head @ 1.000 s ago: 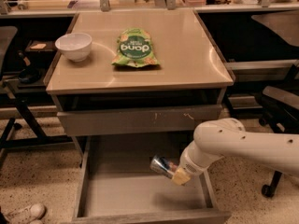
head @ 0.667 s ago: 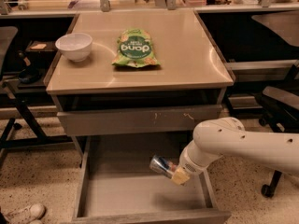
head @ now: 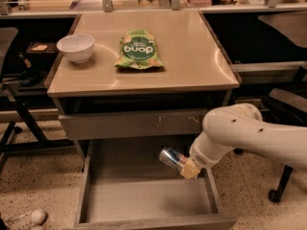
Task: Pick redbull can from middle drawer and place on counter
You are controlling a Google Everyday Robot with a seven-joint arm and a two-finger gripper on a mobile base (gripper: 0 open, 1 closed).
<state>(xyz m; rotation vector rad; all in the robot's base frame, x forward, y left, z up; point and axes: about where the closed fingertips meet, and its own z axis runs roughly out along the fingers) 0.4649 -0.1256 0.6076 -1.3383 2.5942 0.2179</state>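
Note:
The redbull can [head: 170, 157] is a slim silvery can lying tilted on its side in my gripper [head: 185, 166], which is shut on it. The white arm reaches in from the right and holds the can above the right part of the open middle drawer [head: 139, 200], clear of its bare grey floor. The beige counter [head: 192, 56] is the cabinet top above. Part of the can is hidden behind the gripper's yellowish fingertip [head: 190, 169].
A white bowl [head: 76, 47] and a green snack bag [head: 139, 55] sit on the counter. A shut grey drawer front [head: 129, 124] with scratches lies just above the can. Chairs stand at left [head: 14, 95] and right [head: 288, 99]. A shoe [head: 26, 218] lies on the floor.
The gripper has risen a little with the can, lifting it higher above the drawer floor, toward the upper drawer front.

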